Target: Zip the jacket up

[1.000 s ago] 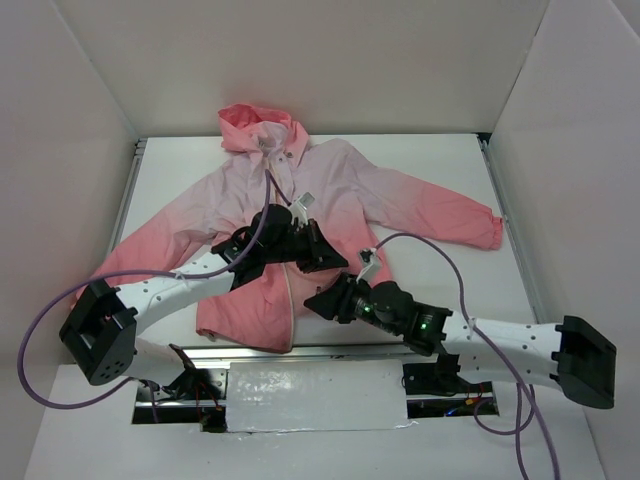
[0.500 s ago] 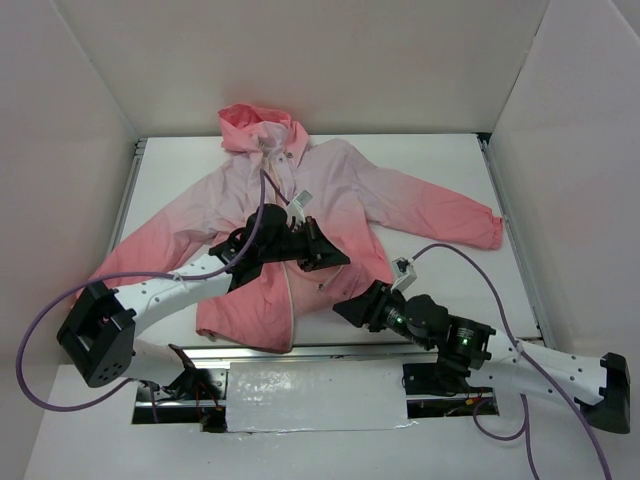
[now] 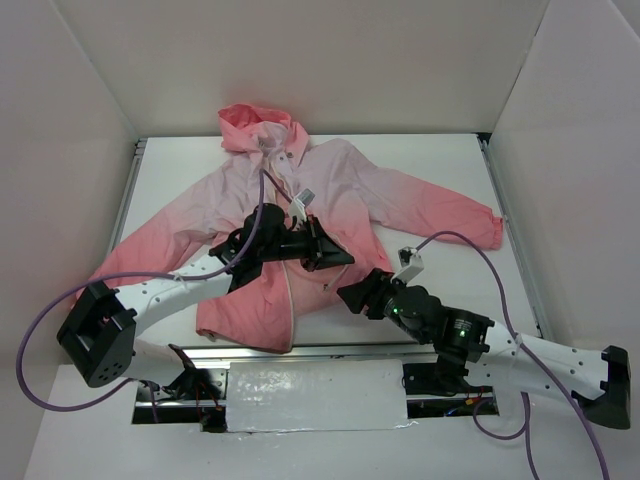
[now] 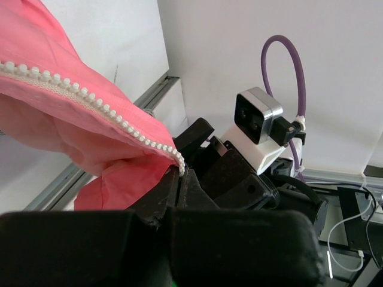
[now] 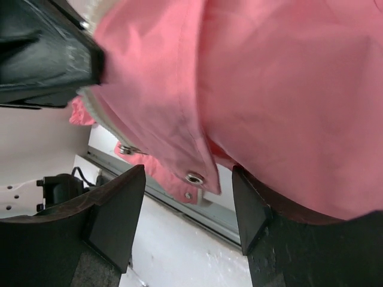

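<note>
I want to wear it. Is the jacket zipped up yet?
Not yet. The left claw pinches one loose edge of the jacket, its zipper teeth bare, joined to nothing. Higher up, cannot tell.

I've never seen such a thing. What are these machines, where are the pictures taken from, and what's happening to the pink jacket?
They are two robot arms bolted at the near edge of the table, each ending in a two-finger gripper. The wide picture looks down from above; the other two come from cameras on the wrists. A pink hooded jacket lies spread on the table. The left gripper pinches its front edge, zipper teeth showing. The right gripper is open by the hem, where a snap shows.
</note>
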Motion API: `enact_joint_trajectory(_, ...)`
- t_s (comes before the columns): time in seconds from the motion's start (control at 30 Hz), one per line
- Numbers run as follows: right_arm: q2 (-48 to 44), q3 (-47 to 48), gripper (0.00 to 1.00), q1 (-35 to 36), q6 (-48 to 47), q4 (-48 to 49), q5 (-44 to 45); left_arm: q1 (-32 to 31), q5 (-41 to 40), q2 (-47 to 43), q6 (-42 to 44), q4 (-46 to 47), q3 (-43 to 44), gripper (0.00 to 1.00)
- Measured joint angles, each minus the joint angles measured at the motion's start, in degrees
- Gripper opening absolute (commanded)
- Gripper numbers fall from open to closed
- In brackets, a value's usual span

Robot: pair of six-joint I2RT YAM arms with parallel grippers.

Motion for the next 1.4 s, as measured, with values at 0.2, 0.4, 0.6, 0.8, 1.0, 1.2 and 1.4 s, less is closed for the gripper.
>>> enact_joint_trajectory(0.2,1.05,-0.76,0.53,-2.16,-4.15,8.41,-1.75,-0.24,1.40,0.00,-1.84,3.06,-1.05,0.00)
enact_joint_trajectory(0.4,-0.59,-3.85,0.21,-4.13,-7.23,15.89,-5.42,-0.66,2.51,0.00,-3.39,5.60,-1.90,0.00)
enact_joint_trajectory(0.6,-0.90,-3.85,0.00,-5.07,-7.93,17.31,-7.19,-0.68,2.69,0.00,-3.13,5.95,-1.97,0.31)
enact_joint_trajectory(0.8,-5.14,-4.37,0.00,-5.07,-7.28,15.87,-7.39,-0.59,2.69,0.02,1.62,0.61,0.92,0.73)
enact_joint_trajectory(1.0,-9.35,-5.22,0.00,-5.09,-6.36,12.26,-6.43,-0.35,1.44,-0.07,6.49,-3.26,1.07,0.66)
enact_joint_trajectory(1.2,-7.72,-5.14,0.00,-5.09,-6.27,9.27,-6.19,-0.28,1.81,-1.64,9.51,-1.84,-2.80,0.58)
enact_joint_trajectory(1.4,-3.85,-3.21,0.00,-5.09,-6.05,7.96,-5.53,-1.22,2.14,-2.27,14.78,-2.43,-3.10,0.61)
